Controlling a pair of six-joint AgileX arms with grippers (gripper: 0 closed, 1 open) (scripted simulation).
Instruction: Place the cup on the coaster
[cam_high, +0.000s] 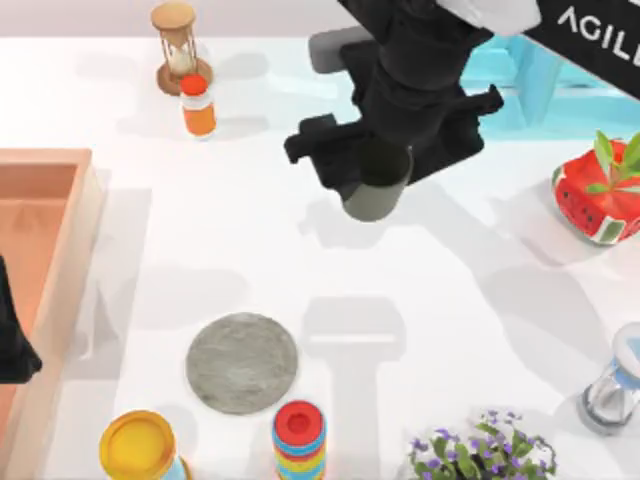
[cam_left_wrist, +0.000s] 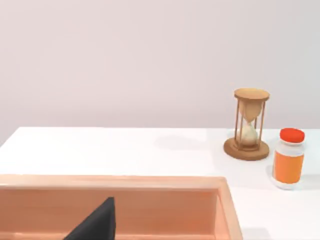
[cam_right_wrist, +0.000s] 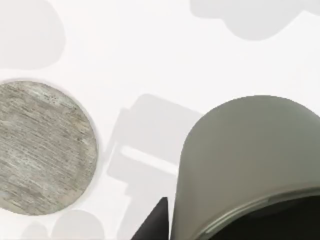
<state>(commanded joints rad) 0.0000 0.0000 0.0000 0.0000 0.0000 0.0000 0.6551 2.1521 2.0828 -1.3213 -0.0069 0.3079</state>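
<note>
The grey-olive cup (cam_high: 378, 195) hangs above the table at the back centre, with my right gripper (cam_high: 376, 172) shut on it from above. Its shadow falls on the white tabletop in front of it. In the right wrist view the cup (cam_right_wrist: 250, 160) is close up, its dark inside just visible. The coaster (cam_high: 242, 362), a flat mottled grey disc, lies on the table towards the front, left of and well in front of the cup. It also appears in the right wrist view (cam_right_wrist: 40, 147), apart from the cup. My left gripper (cam_high: 12, 345) is parked at the left edge over the wooden tray.
A wooden tray (cam_high: 85, 230) takes up the left side. A wooden hourglass (cam_high: 178, 50) and an orange bottle (cam_high: 198, 105) stand at the back left. Close in front of the coaster stand a yellow-topped container (cam_high: 138, 445) and a stack of coloured rings (cam_high: 299, 440). A watermelon piece (cam_high: 600, 195), flowers (cam_high: 485, 450) and a second hourglass (cam_high: 615, 385) are on the right.
</note>
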